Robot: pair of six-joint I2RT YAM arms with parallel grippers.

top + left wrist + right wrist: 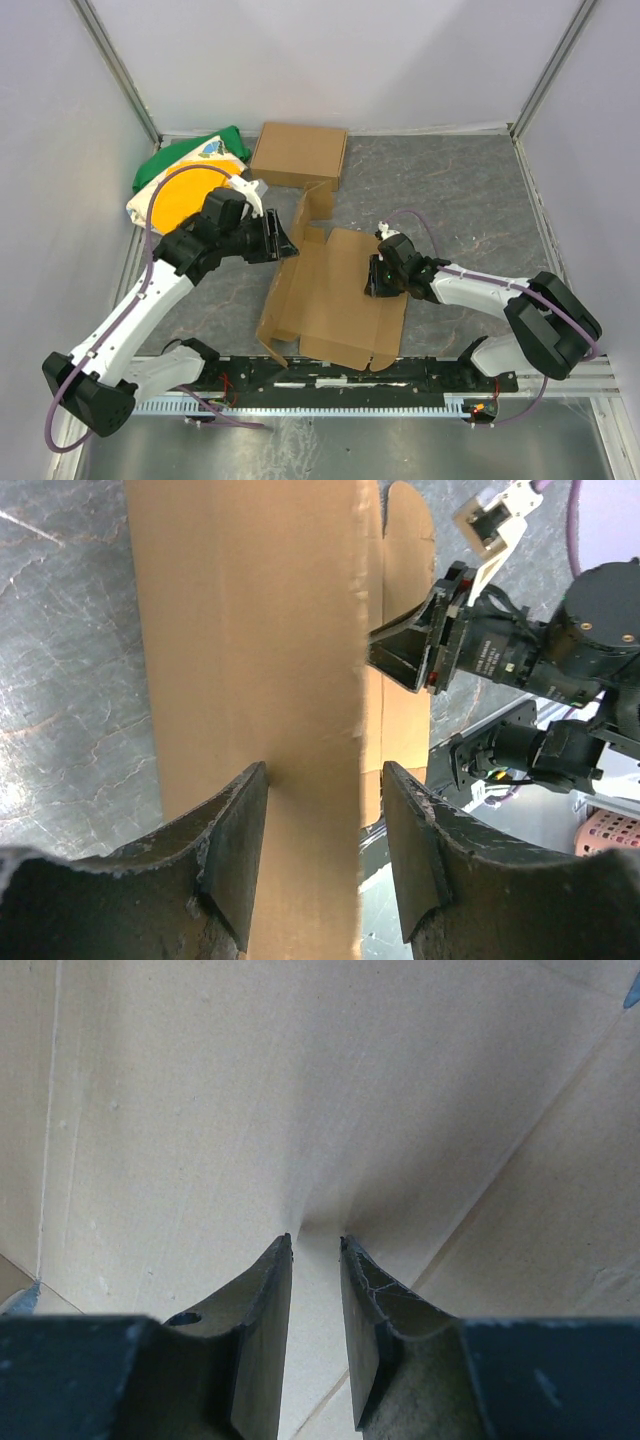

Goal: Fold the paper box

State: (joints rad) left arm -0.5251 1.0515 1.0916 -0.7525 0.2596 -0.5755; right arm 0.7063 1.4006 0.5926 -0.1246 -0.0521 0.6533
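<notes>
The paper box (335, 300) lies part-formed in the middle of the table (450, 200), just ahead of the arm bases. Its base panel is flat, and its long axis runs from the near edge away toward the back, leaning a little to the right. Its left side flap stands up along that same line, and a narrower flap rises at the far end.

The left gripper (284, 240) is near the middle of the raised side flap. In its own camera the fingers (235, 860) stand apart with the brown card (260, 630) showing in the gap, its ragged edge close to the right-hand finger. It looks loosely open, not clamped on the card.

The right gripper (378, 278) is on the base panel, to the right of that flap. Its fingers (262, 1300) are nearly together, with only a slim gap, and the tips rest on the card (300, 1080), gripping nothing I can see. I'd say it is pinning the sheet.

So the flap lies directly at the left claw, and the left arm is clearly the nearer one to work it. Any push would go across the long axis, toward the right arm.

Further out, a ready-made box (300, 155) sits at the back, with a green and yellow bag (185, 185) to its left.
</notes>
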